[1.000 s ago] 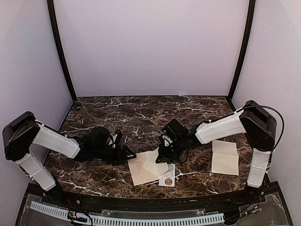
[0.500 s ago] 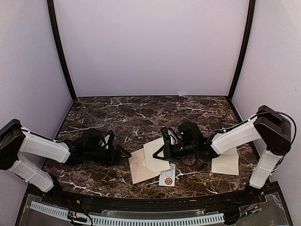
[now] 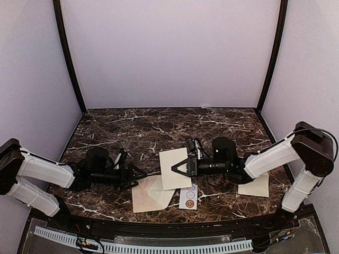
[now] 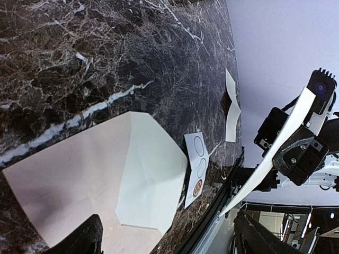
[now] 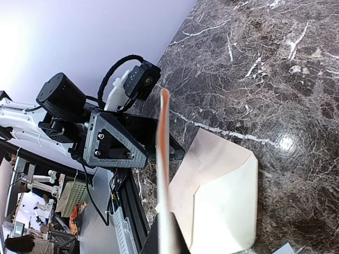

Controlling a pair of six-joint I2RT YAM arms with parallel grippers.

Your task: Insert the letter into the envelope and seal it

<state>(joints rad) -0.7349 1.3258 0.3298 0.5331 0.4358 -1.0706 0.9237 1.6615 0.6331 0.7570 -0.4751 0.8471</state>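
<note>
On the table (image 3: 132, 132), envelope (image 3: 150, 196) askew.

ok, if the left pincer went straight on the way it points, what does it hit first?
Likely the envelope, flat just ahead of it. If it clears that, the sheet held by the right pincer comes next; height unclear.

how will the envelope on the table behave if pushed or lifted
The envelope lies flat and thin on the glossy marble table, so it probably slides easily when pushed. Lifted by one edge, it likely sags and bends along its fold lines.
</note>
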